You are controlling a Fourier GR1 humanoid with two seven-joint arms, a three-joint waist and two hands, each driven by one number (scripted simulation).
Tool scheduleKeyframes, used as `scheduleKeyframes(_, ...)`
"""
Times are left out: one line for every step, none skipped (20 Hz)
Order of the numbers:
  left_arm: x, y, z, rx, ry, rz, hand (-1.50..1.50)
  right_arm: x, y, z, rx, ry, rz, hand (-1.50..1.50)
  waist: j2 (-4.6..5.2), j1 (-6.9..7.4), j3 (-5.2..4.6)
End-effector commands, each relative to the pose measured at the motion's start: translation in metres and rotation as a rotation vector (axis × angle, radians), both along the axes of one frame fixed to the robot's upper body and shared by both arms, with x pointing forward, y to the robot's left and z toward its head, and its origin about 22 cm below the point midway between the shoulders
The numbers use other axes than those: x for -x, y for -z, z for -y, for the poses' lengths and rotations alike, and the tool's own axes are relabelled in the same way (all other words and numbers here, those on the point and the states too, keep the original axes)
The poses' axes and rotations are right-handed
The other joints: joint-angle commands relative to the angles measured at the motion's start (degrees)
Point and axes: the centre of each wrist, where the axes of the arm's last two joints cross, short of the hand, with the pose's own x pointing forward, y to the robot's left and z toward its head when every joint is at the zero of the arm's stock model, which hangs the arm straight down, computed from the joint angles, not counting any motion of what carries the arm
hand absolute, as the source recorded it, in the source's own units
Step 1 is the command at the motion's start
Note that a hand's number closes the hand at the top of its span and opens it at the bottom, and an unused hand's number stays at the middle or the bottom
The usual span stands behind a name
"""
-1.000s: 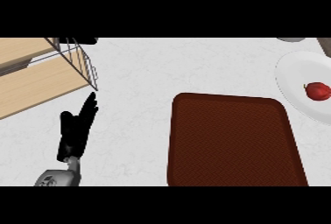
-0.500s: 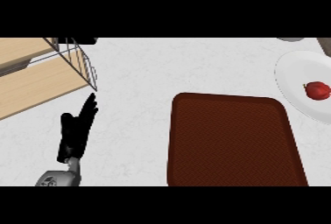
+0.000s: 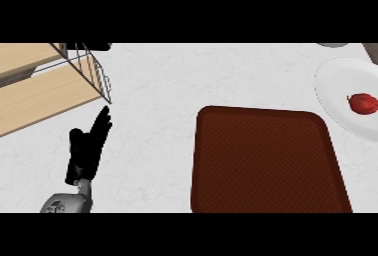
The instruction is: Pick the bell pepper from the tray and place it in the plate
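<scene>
Pepper (image 3: 362, 103) lies on the plate (image 3: 331, 85), at the far right of the table (image 3: 162, 85). It is red and sits toward the side of the plate that the view's right edge cuts off. The plate is white and round.

Left of the plate and nearer to me I see the tray (image 3: 266, 160), dark red-brown with rounded corners, its patterned floor showing from rim to rim. Its far right corner comes close to the plate's rim; I cannot tell whether they touch.

My left hand (image 3: 88, 145) shows at the near left, well apart from the tray and the pepper. Its fingers (image 3: 102, 120) are straight and close together, pointing away from me, with the thumb out to the left, and they hold nothing. The grey wrist (image 3: 66, 202) enters at the lower edge.

Just beyond the fingertips stands a wire rack (image 3: 92, 70) at the far left, beside a pale wooden top (image 3: 37, 97).
</scene>
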Motion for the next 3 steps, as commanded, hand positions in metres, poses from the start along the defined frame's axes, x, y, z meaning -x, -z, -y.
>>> scheduleKeyframes(0.0, -0.003, -0.005, 0.004, 0.012, -0.011, 0.0, 0.007, -0.008, 0.008, 0.016, 0.011, -0.021, -1.5, 0.08, 0.47, 0.09)
scheduleKeyframes(0.002, 0.005, 0.001, 0.008, -0.011, -0.005, 0.0, 0.005, -0.003, 0.005, 0.013, 0.044, -0.014, -1.5, 0.01, 0.17, 0.0)
scheduleKeyframes(0.002, -0.007, -0.011, 0.006, -0.012, 0.01, 0.0, 0.021, -0.006, 0.015, 0.033, 0.036, -0.039, -1.5, -0.11, 0.3, 0.09)
